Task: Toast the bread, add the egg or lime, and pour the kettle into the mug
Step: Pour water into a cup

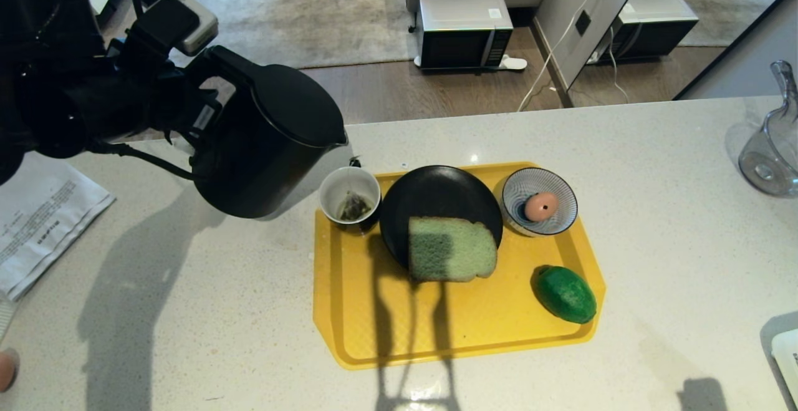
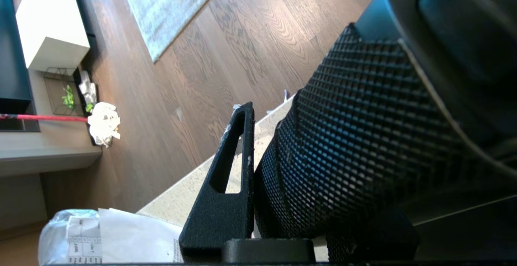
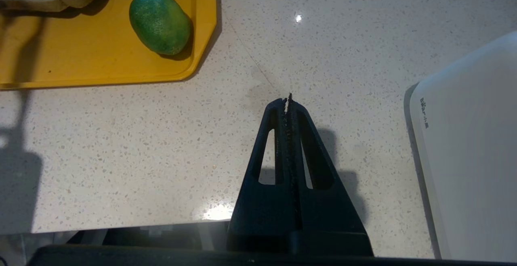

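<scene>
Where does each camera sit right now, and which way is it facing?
Head view: on the robot's head, facing down at the yellow plastic tray; the left arm carries the tall matte black kettle beside the small black mug.
Left wrist view: behind the left pincer, facing the kettle's handle and wood floor.
Right wrist view: behind the shut right pincer, facing the speckled counter.
Shared: head and right wrist views both show the glossy green lime and the tray.

The left arm reaches in from the left, its gripper (image 1: 202, 108) clamped on the kettle's (image 1: 268, 143) handle. The right gripper (image 3: 288, 100) hangs well above the counter, fingers (image 3: 278, 137) pressed together.
</scene>
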